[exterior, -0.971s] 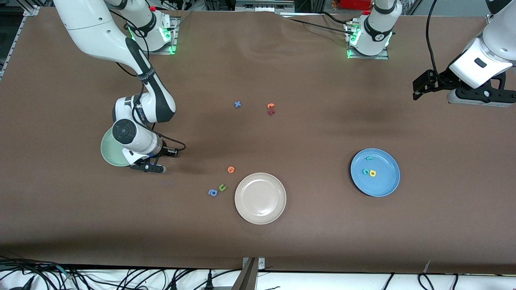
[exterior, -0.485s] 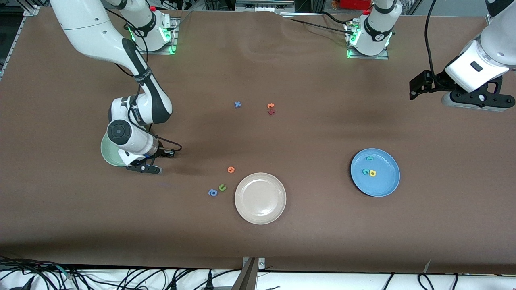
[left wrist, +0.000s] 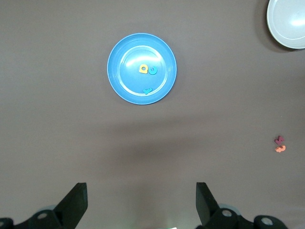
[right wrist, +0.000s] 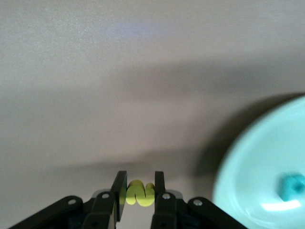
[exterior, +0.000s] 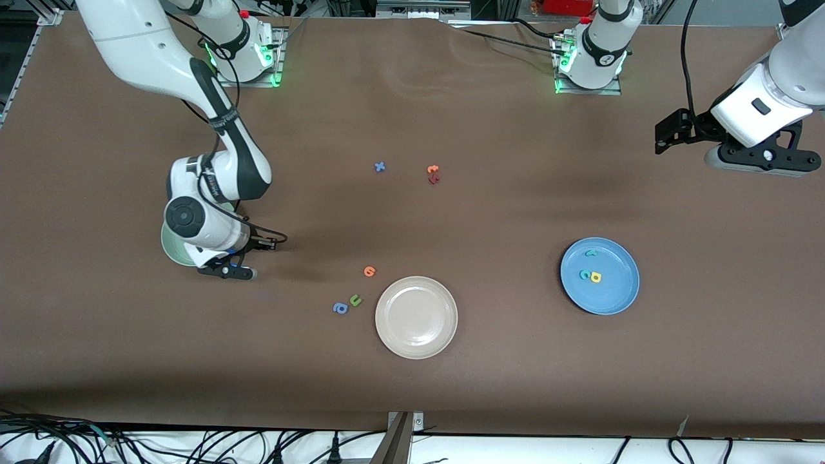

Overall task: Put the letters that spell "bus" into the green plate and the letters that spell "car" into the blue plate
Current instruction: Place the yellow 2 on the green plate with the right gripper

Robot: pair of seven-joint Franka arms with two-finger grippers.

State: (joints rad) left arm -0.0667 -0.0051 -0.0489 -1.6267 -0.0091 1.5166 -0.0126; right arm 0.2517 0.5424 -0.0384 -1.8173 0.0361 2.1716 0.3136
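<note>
At the right arm's end of the table, the green plate [exterior: 169,250] sits mostly hidden under that arm. The right wrist view shows a teal letter [right wrist: 289,186] lying in it, I'd guess the "b". The right gripper [right wrist: 139,183] hangs low over the table just beside the plate's rim, nearly shut, with a small yellow letter [right wrist: 139,194] pinched between its fingers. I cannot tell whether it is the "u" or the "s". I can't see the other yellow letter anywhere, so it may lie in the hidden part of the plate. The arm reaches out from its base with the wrist bent down toward the table.

Mid-table lie the spare letters: a blue a [exterior: 340,308], a green u [exterior: 355,299], an orange one [exterior: 369,271], a blue x [exterior: 380,167] and an orange-and-maroon pair [exterior: 433,174]. The white plate [exterior: 416,317] holds nothing.

Toward the left arm's end, the blue plate [exterior: 612,296] holds the c [exterior: 584,274], a [exterior: 595,278] and r [exterior: 590,253], so "car" looks done. The left gripper [left wrist: 141,205] waits high over bare table, its fingers spread wide and holding nothing.

What seems left is dropping this yellow letter into the green plate.
</note>
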